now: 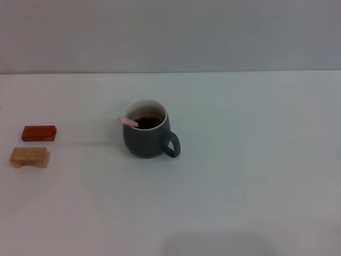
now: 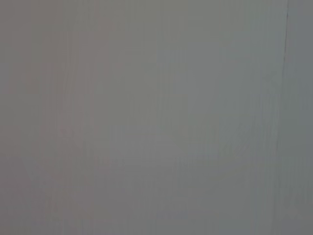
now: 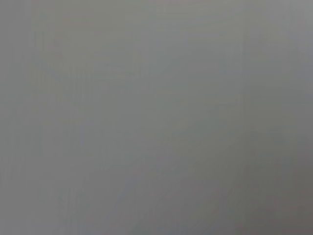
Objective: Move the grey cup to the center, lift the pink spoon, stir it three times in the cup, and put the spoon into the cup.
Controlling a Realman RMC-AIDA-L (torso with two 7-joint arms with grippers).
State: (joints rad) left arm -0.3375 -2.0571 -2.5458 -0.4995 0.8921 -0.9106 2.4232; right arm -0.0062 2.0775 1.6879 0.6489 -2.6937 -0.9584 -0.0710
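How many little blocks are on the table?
2, both at the table's left edge: a red block and a tan wooden block just in front of it. None appear hidden.

We see only the handle tip of the pink spoon (image 1: 128, 122) over the rim of the grey cup (image 1: 146, 140); its bowl is probably sunk in the dark liquid.

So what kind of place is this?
Probably a lab test bench: a bare white table against a blank wall, holding only a grey cup with a pink spoon and two small blocks.
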